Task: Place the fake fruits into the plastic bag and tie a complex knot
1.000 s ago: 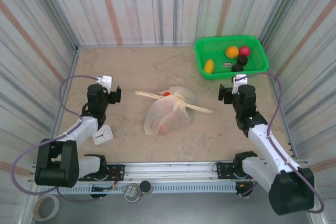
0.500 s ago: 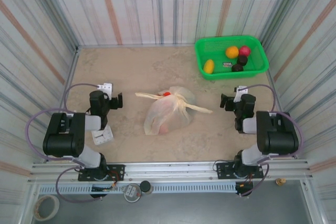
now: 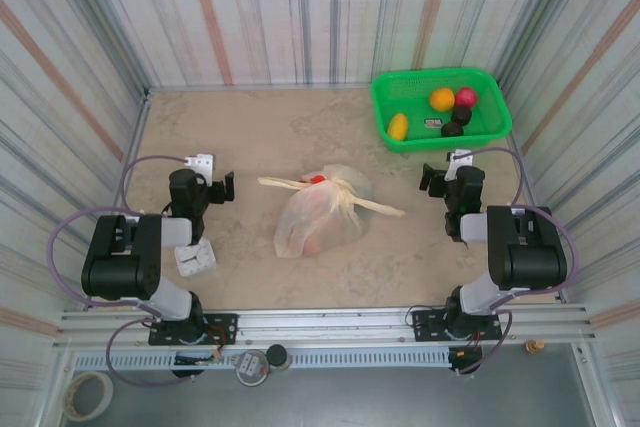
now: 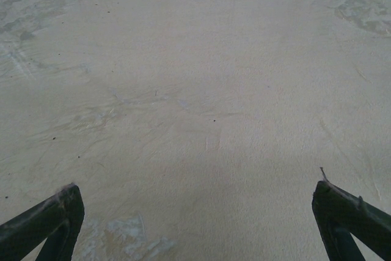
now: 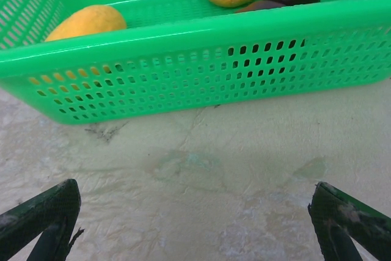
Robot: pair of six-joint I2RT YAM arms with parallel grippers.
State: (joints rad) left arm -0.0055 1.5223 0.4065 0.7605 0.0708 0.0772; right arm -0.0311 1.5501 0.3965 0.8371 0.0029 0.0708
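Knotted bag (image 3: 318, 215) at centre: thin, soft, slippery, probably light; best gripped at the knot (image 3: 337, 188) or its tails. Left gripper (image 3: 227, 189) at 9 o'clock, right gripper (image 3: 427, 179) at 3 o'clock, both spread wide, empty.

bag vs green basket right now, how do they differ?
The plastic bag is soft, translucent cream; the basket is rigid, bright green and perforated. The bag is closed, its handles bunched in a knot; the basket is open-topped. The bag lies in the middle of the table; the basket sits in the far right corner. Both hold fake fruits.
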